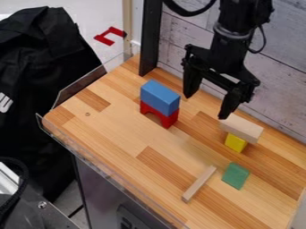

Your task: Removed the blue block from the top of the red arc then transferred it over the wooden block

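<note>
Camera view, as I observe it: the blue block (159, 96) sits atop the red arc (159, 114), left of the claw (206, 106) and apart from it; the claw's fingers are spread wide. Count: one blue block, one red arc, one wooden block (241, 128) resting on one yellow block (235, 142), one green block (235, 175), one thin wooden strip (198, 184). A black post (150, 37) stands behind the blue block.

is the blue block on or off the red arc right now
On: the blue block sits directly on top of the red arc, its underside meeting the arc's top.
</note>
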`<state>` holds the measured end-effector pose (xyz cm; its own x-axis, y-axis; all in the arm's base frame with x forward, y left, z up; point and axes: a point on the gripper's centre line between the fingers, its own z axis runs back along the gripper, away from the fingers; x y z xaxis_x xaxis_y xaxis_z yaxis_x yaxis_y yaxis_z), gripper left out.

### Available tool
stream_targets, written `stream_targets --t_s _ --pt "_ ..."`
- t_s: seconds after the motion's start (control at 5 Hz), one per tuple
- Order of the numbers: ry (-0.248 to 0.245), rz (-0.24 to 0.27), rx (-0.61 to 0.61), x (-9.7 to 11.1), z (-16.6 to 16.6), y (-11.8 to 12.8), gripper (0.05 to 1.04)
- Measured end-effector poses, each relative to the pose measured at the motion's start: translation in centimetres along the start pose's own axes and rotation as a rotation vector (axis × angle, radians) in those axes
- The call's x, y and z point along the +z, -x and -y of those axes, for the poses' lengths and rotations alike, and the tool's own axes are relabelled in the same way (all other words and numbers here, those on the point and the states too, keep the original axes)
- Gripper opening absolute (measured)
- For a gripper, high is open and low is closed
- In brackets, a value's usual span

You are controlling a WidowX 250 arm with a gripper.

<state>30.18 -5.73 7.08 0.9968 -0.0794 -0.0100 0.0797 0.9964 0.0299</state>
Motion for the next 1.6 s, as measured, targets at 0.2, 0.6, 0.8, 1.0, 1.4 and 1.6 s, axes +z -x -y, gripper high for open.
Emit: stream_targets --t_s 0.2,0.6,0.8,1.0,1.4,1.6 --pt "-0.004 -0.033 0.001 -0.9 0.0 0.4 0.999" --pt "-0.089 -0.065 0.352 0.2 -1.2 0.2 0.999" --pt "-0.101 -0.080 0.563 0.5 -2.0 0.5 0.999" --pt "-0.074 -0.075 0.759 0.6 -3.9 0.3 0.999" --pt "0.077 -0.056 1.256 -1.3 -7.0 0.1 0.999" --pt "0.076 -0.063 1.460 -1.4 -7.3 0.1 0.999"
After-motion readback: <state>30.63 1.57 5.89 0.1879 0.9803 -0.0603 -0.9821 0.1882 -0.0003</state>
